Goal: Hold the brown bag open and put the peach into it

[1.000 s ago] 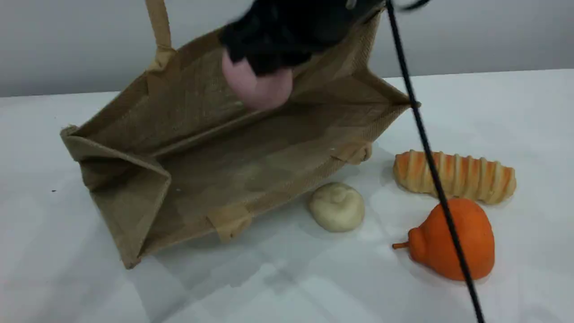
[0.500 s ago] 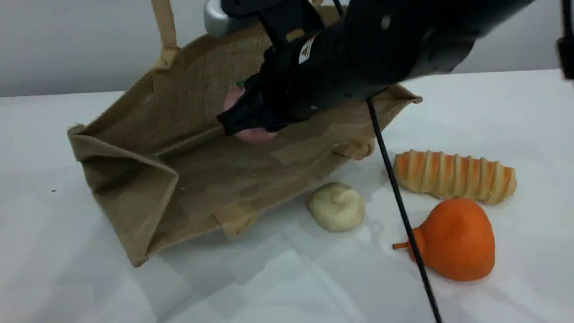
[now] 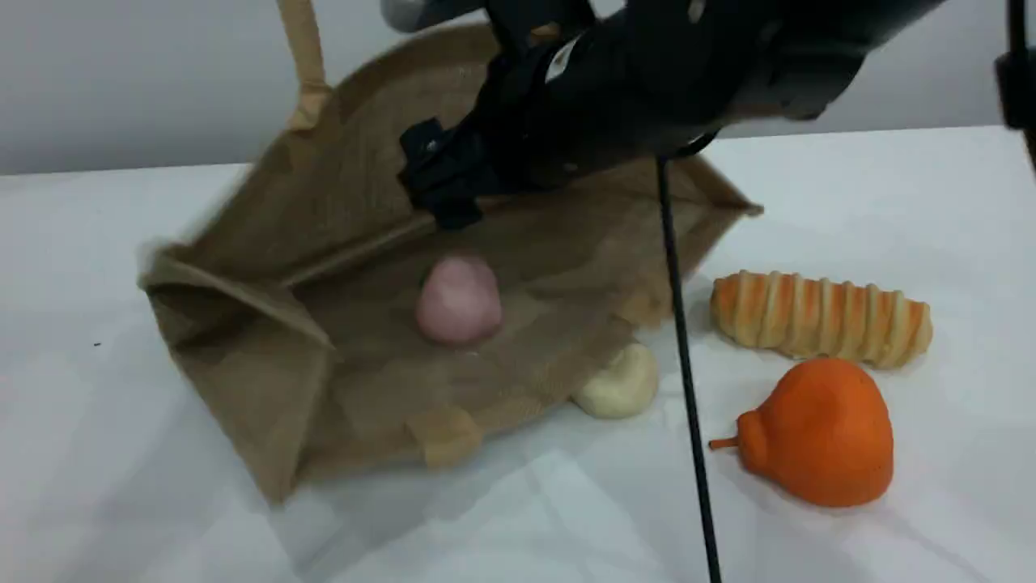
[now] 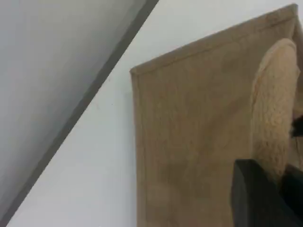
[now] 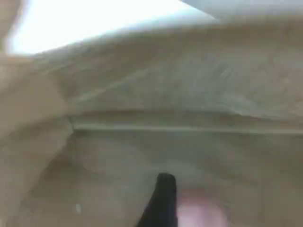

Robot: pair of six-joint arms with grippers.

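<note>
The peach [image 3: 458, 300] lies loose inside the brown bag [image 3: 348, 243], below the right gripper [image 3: 441, 182], whose jaws are spread and empty; the left gripper [image 4: 267, 198] is clamped on a handle [image 4: 274, 104]. Placing looks done; next, withdraw the right arm clear of the bag

**Layout on the table**

You have the large tan woven jute bag [image 3: 356, 356] lying open at left-centre, with the small round pink peach [image 3: 458, 300] inside it. The cream lumpy ball [image 3: 622, 387] touches its right edge; the ridged bread roll [image 3: 820, 317] and orange pear-shaped fruit [image 3: 817, 431] lie further right.
</note>
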